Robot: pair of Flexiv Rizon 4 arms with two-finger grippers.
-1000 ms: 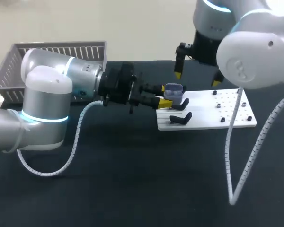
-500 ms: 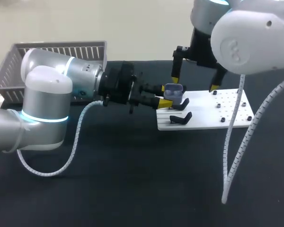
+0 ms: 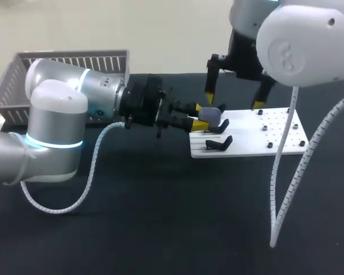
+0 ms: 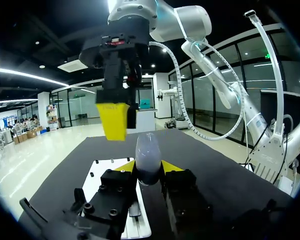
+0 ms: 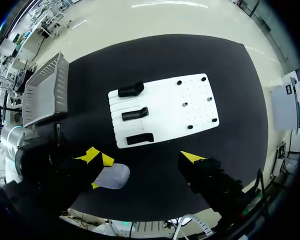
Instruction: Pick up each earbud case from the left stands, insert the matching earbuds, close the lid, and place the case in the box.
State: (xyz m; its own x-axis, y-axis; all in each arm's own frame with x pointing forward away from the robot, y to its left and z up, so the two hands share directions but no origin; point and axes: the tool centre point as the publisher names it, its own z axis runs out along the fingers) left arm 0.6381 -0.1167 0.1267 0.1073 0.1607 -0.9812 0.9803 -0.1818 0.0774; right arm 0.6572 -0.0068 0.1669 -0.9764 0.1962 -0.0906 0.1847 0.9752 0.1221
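The left jaws are pinching a pale lavender rounded plastic earbud case at the flat white stand plate's ten o'clock corner; the right jaws are hanging spread wide above.

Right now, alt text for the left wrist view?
The left gripper holds a pale lavender earbud case upright between its yellow tips, both fingers touching it. The right gripper's yellow fingertip hangs just above and beyond the case. A white board lies below the left gripper.
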